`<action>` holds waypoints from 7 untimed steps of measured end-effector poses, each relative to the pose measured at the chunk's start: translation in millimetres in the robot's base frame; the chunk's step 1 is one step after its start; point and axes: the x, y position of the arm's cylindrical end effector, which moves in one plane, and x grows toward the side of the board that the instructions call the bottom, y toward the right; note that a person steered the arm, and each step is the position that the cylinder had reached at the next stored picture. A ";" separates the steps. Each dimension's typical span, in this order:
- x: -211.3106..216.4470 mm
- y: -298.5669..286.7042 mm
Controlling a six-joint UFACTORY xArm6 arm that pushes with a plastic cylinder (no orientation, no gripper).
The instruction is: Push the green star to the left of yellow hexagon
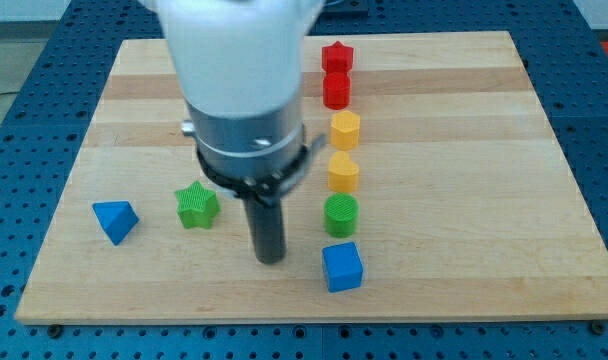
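The green star (197, 206) lies on the wooden board at the lower left. Two yellow blocks stand in a column to the right of the middle: an upper yellow hexagon (345, 130) and a lower yellow heart. My tip (270, 259) is the dark rod's lower end, down on the board to the right of the green star and a little below it, with a gap between them. It is left of the green cylinder (340, 215) and the blue cube (342, 267).
A red star (336, 57) and a red block (336, 91) top the column. A blue triangular block (115, 220) lies at the far left. The arm's white and grey body (242, 90) hides the board's upper middle. The board's front edge (304, 318) is near.
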 end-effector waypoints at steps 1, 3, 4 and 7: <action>-21.1 -9.1; -11.4 -43.7; -41.8 -58.8; -116.5 -59.5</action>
